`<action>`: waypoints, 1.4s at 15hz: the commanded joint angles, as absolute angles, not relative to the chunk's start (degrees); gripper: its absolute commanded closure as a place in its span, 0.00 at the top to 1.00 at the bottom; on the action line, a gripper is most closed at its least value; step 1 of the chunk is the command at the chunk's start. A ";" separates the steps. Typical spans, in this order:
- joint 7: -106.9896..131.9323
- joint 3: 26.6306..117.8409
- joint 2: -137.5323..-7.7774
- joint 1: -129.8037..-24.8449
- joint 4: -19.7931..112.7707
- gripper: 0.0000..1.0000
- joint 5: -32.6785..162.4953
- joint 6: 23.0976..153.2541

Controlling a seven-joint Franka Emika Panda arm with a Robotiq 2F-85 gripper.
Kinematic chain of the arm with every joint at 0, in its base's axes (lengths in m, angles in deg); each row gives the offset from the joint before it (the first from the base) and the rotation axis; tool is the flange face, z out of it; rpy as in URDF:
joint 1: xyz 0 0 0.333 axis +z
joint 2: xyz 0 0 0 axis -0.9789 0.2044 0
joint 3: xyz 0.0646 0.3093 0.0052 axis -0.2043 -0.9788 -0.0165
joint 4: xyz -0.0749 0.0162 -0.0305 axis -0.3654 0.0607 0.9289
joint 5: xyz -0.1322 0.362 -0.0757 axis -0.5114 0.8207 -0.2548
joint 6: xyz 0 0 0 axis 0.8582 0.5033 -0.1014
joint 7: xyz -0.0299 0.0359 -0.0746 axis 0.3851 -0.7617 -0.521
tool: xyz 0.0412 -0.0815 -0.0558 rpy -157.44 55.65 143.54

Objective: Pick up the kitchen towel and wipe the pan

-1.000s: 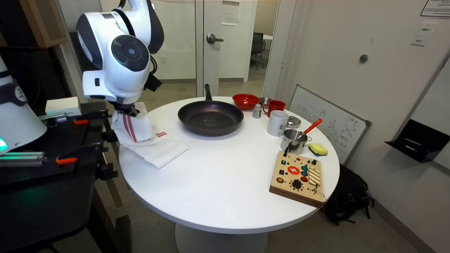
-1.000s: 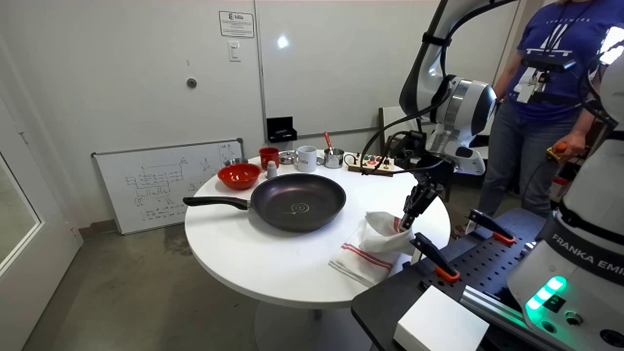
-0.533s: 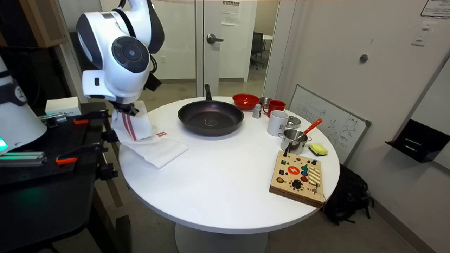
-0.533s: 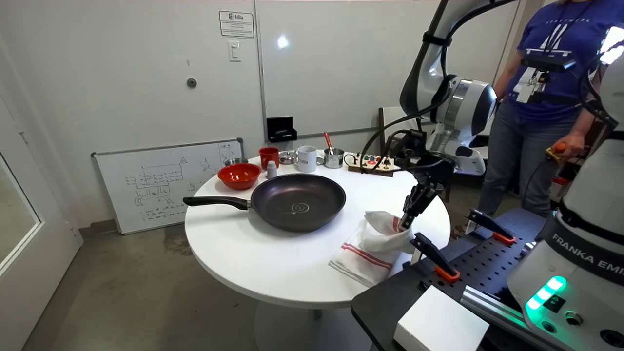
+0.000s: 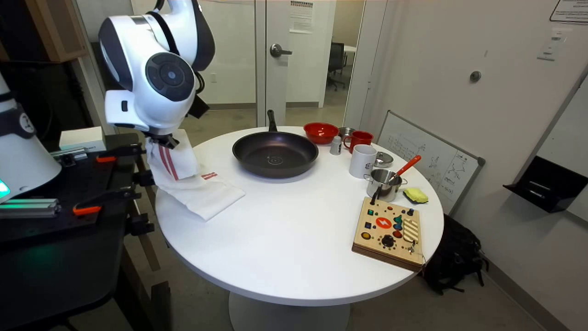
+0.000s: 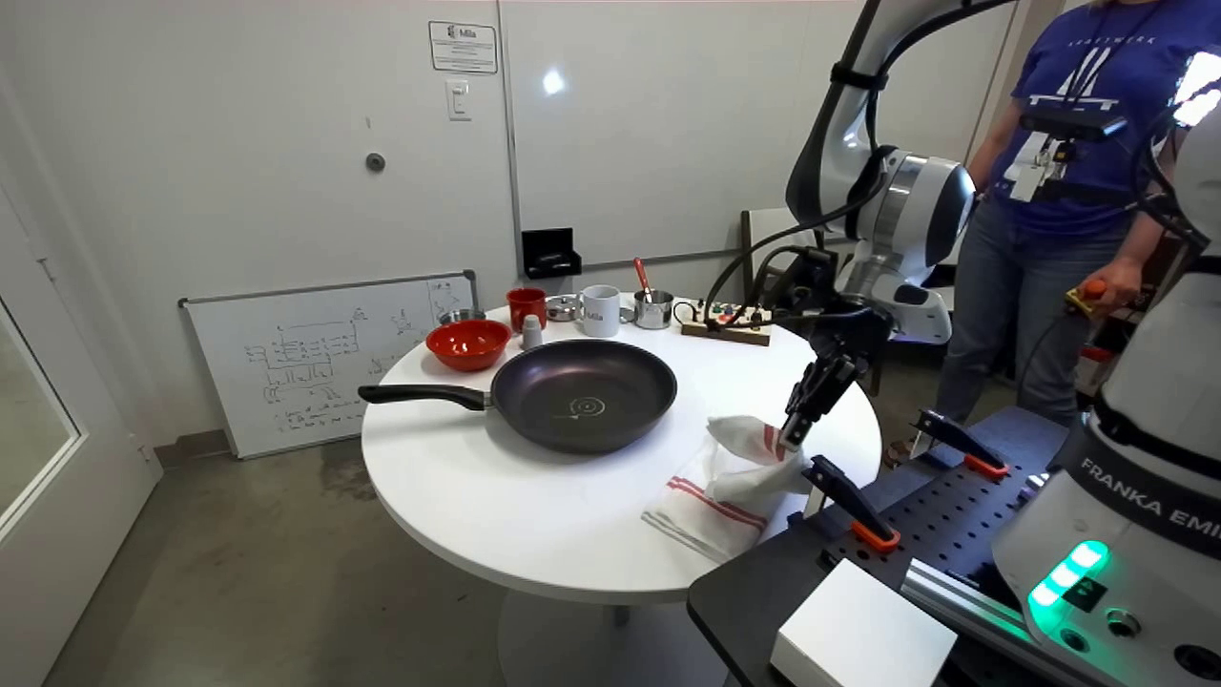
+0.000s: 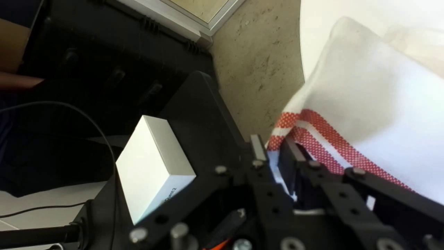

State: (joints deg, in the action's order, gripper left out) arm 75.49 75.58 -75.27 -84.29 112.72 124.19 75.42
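Kitchen towel (image 7: pixel 374 90) hangs from the claw (image 7: pixel 275 149), a red-striped fold clasped between its fingers, the lower part resting on the round table (image 5: pixel 285 248); yellow sponge (image 5: pixel 415 195) shows in an exterior view alone, legible lettering on the white box (image 7: pixel 156 170) only in the wrist view; one towel, one pan (image 5: pixel 275 154), one red bowl (image 5: pixel 321 133), two mugs (image 5: pixel 362 140).

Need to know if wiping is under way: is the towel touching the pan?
No: in an exterior view, bare table shows between the towel and the pan.
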 commanded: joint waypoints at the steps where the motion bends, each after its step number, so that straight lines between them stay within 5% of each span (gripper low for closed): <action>1: 76.35 76.87 -77.32 -84.67 113.61 0.49 125.27 71.72; 8: 76.93 78.51 -77.02 -84.75 112.60 0.99 124.27 71.03; 17: 74.68 81.93 -69.24 -87.23 100.92 1.00 124.12 86.09; 21: 76.04 87.34 -62.44 -89.35 91.78 1.00 108.58 86.27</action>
